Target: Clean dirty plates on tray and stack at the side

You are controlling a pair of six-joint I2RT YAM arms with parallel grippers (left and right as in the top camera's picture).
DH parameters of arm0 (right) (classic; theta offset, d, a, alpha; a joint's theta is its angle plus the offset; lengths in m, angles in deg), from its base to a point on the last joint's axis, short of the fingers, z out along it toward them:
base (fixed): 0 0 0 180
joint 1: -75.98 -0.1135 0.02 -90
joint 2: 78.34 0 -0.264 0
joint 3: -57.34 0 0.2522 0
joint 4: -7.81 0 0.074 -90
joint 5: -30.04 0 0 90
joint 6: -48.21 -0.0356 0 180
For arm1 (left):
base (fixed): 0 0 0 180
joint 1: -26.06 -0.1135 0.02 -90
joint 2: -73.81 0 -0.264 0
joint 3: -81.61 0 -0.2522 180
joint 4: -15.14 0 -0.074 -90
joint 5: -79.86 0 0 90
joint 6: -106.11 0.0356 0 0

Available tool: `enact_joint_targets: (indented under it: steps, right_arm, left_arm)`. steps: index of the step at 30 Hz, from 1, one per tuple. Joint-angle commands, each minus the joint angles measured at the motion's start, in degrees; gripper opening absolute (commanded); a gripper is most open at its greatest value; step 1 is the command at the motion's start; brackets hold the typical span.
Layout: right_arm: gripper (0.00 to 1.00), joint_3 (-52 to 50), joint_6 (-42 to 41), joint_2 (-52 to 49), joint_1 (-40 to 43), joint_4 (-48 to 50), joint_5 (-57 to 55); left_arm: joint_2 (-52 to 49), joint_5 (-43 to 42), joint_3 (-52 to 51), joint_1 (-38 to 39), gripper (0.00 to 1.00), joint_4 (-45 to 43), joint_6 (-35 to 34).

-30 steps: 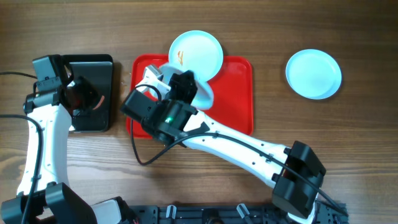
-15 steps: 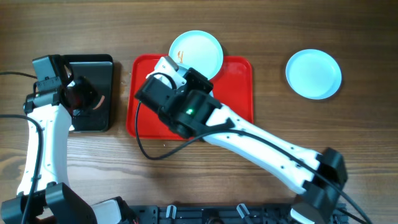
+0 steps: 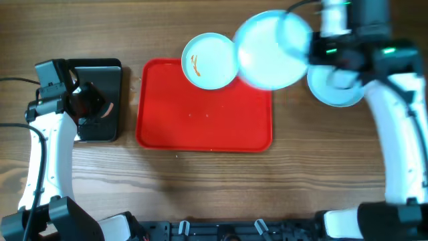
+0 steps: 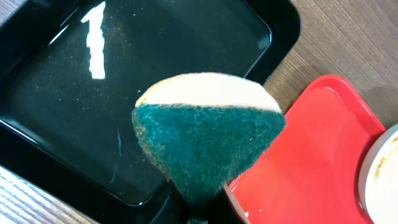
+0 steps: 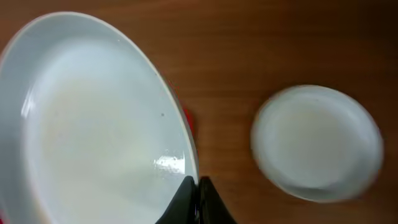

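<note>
From overhead, the red tray (image 3: 204,114) lies mid-table (image 3: 200,181), its floor bare. The smeared plate (image 3: 209,61), marked with an orange streak near its left side, sits on the tray's far rim and overhangs it onto the wood. Just to its right the held plate (image 3: 271,50) shows blurred and larger than the others, covering the tray's far right corner. The right tool (image 3: 313,53) meets this plate at its right edge. Below that tool, the lone plate (image 3: 338,87) rests on the table well to the right of the tray, partly hidden by the arm. At the far left the left tool (image 3: 85,106) is over the black tray (image 3: 103,70), which lies beside the red tray without touching it.

In the left wrist view, the left tool (image 4: 200,208) is clenched on the narrow bottom end of a sponge (image 4: 208,140), green scouring face toward the camera and a pale strip along the top. The sponge hangs over the black tray (image 4: 62,118). The red tray (image 4: 311,162) lies to the right, and the smeared plate's (image 4: 382,180) rim shows at the frame edge.

In the right wrist view, the right tool (image 5: 196,186) is pinched tight on the rim of the held plate (image 5: 93,124), which fills the left half and looks clean and glossy. A sliver of the red tray (image 5: 189,122) peeks past its edge. The lone plate (image 5: 317,143) lies on the wood to the right, apart from the tool.
</note>
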Motion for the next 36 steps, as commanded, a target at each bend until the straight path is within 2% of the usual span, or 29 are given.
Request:
enact_joint_targets:
  steps: [1, 3, 6, 7, 12, 13, 14, 15, 16, 20, 22, 24, 27, 28, 30, 32, 36]
  right_arm:
    - [0.04, -2.6, -5.3, -4.4, 13.3, 1.1, 4.4]
    - [0.04, -4.8, -6.1, -6.7, 18.6, 3.2, 4.3]
    - [0.04, -10.5, -17.3, -11.4, 26.8, 8.8, 4.4]
    - [0.04, -12.2, -18.6, -12.6, 28.2, 11.0, 4.4]
    - [0.04, -16.4, -17.0, -16.2, 29.5, 19.4, 8.0]
    - [0.17, -16.4, -17.0, -16.9, 29.2, 20.3, 9.1]
    - [0.35, -16.4, -17.1, -17.1, 29.1, 20.5, 9.4]
    - [0.6, -16.4, -17.0, -17.1, 29.0, 20.5, 10.4]
    - [0.65, -16.4, -17.0, -17.1, 28.9, 20.1, 12.8]
    - [0.61, -16.4, -16.0, -16.4, 28.1, 17.6, 22.1]
    - [0.61, -16.3, -10.1, -15.0, 23.2, 18.4, 35.6]
    - [0.63, -16.3, -6.9, -15.0, 15.3, 19.5, 35.7]
    - [0.64, -16.3, -7.2, -15.3, 1.4, 24.2, 26.3]
    - [0.64, -16.3, -9.9, -15.5, -5.6, 27.6, 18.9]
    - [0.67, -16.3, -16.2, -16.1, -13.5, 31.3, 5.9]
    - [0.65, -16.3, -25.4, -18.0, -19.3, 33.5, -5.2]
    - [0.63, -16.3, -26.5, -26.0, -21.2, 37.2, -4.9]
  left_arm:
    - [-0.7, -1.1, -0.4, -0.4, 0.04, -0.4, 1.2]
    - [-0.7, -1.1, -0.4, -0.4, 0.04, -0.6, 1.2]
    - [-0.7, -1.1, -0.4, -0.4, 0.04, -0.7, 1.2]
    - [-0.7, -1.1, -0.4, -0.4, 0.04, -0.7, 1.2]
    - [-0.7, -1.1, -0.4, -0.4, 0.04, -1.2, 1.2]
    - [-0.7, -1.1, -0.4, -0.4, 0.04, -1.2, 1.2]
    - [-0.7, -1.1, -0.4, -0.4, 0.04, -1.2, 1.2]
    - [-0.7, -1.1, -0.4, -0.4, 0.04, -1.2, 1.2]
    - [-0.7, -1.1, -0.4, -0.4, 0.04, -1.2, 1.2]
    - [-0.7, -1.1, -0.4, -0.4, 0.04, -1.2, 1.2]
    - [-0.7, -1.3, -0.4, -0.3, 0.04, -1.3, 1.2]
    - [-0.7, -5.1, -0.4, 0.1, 0.04, -1.9, 1.4]
    - [-0.7, -14.7, -0.4, 2.1, 0.04, -3.0, 6.1]
    - [-0.7, -16.6, -0.4, 3.8, 0.04, -3.0, 6.1]
    - [-0.7, -17.2, -0.4, 7.5, 0.04, -2.5, 6.1]
    - [-0.7, -17.2, -0.4, 12.8, 0.04, -1.6, 6.1]
    - [-0.7, -12.8, -0.6, 20.9, 0.04, -1.7, 5.6]
